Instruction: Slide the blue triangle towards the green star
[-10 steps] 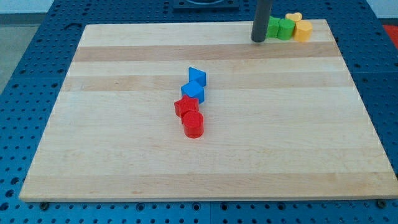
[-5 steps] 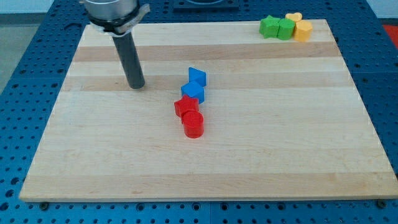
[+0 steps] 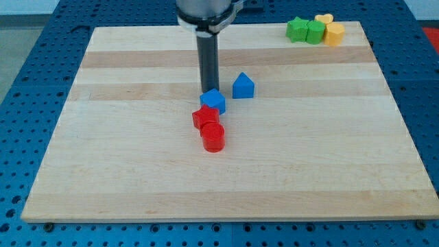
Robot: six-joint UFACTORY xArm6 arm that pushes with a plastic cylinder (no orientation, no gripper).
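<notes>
The blue triangle [image 3: 243, 86] lies near the board's middle, just right of my tip [image 3: 208, 92], with a small gap between them. The green star [image 3: 297, 29] sits at the view's top right, far up and to the right of the triangle. The rod comes down from the view's top, and its tip stands right at the top edge of a blue cube-like block [image 3: 213, 101].
A red star-like block [image 3: 204, 116] and a red cylinder [image 3: 213, 137] lie in a line below the blue cube. A green block [image 3: 315, 31], a yellow block [image 3: 334, 33] and a yellow heart [image 3: 324, 19] cluster right of the green star, near the wooden board's [image 3: 137, 178] top right corner.
My tip swept from the top right to the board's left, then right to the blue blocks. The blue triangle has been pushed right, away from the blue cube.
</notes>
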